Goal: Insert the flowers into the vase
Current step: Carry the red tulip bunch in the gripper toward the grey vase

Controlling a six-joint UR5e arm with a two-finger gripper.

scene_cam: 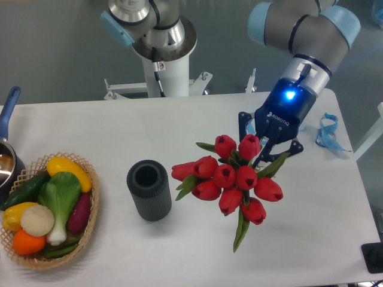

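The black two-finger gripper [261,145] has its jaws down in the bunch, and they're clamped on it, though the buds hide the tips. The bunch of red tulip buds with green leaves and stems [234,179] is held up in it, right of centre above the white table [119,125], with one long leaf poking toward the near edge. Just left of the tulips, not touching, the dark grey ribbed cylindrical vase [149,190] stands upright, mouth open. Way over at the left edge there's a wicker basket of colourful vegetables [48,209], and a metal pot with a blue handle [8,143] behind it. A blue ribbon-like strip [328,133] lies near the far right.
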